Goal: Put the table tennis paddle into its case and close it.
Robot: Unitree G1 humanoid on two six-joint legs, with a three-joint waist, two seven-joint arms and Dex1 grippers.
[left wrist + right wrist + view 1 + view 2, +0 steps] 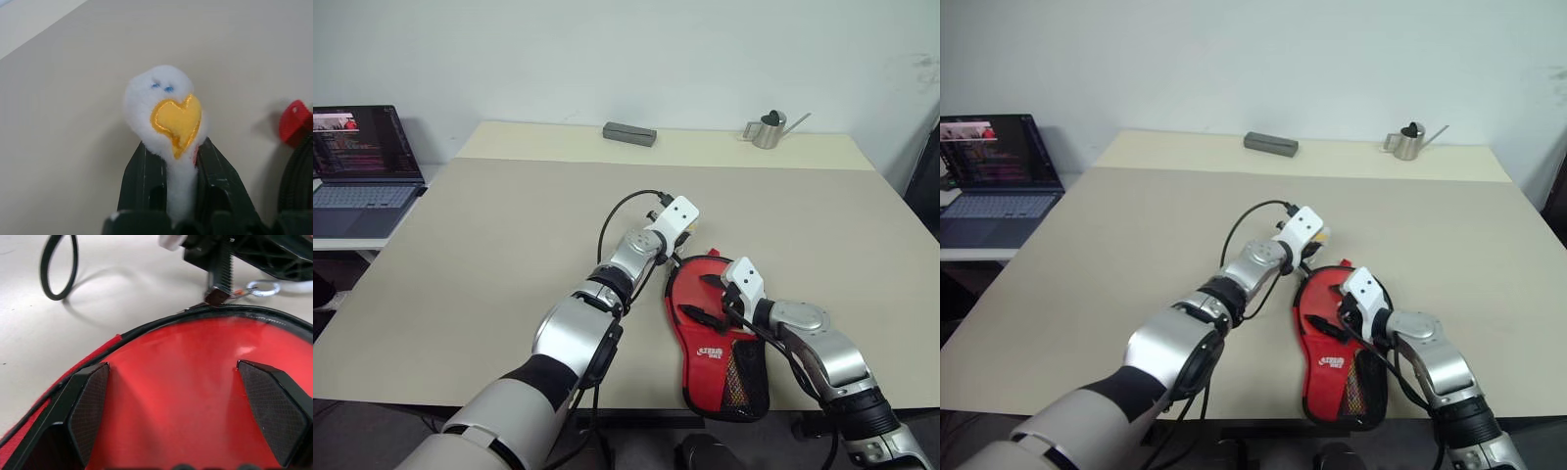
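Inspector: Where is the case?

Operator: I see the case (713, 343) lying flat on the table (489, 245), red side up, near the front edge on my right. The white logo and mesh pocket sit at its narrow end, which points toward the front edge. Its rounded end points toward the far side.

Inspector: Right gripper?

Operator: The right gripper (176, 416) has its fingers (90, 401) spread wide, both low over the red face of the case. I cannot tell whether the pads touch the fabric. Nothing is between them.

Inspector: Left gripper?

Operator: The left gripper (177, 171) is clamped on a small white plush toy (166, 107) with blue eyes and a yellow heart-shaped beak. It sits just past the rounded end of the case. From my right wrist view, I see a small brown tab (215, 297) and a metal ring (264, 288) at the case's black rim, right under the left gripper.

Inspector: The paddle?

Operator: I cannot pick out a paddle anywhere; whether it is inside the case, I cannot tell.

Inspector: Other items?

Operator: A grey box (628, 133) and a small metal watering can (770, 128) stand at the far edge. A laptop (362, 168) is open on a side table at my left.
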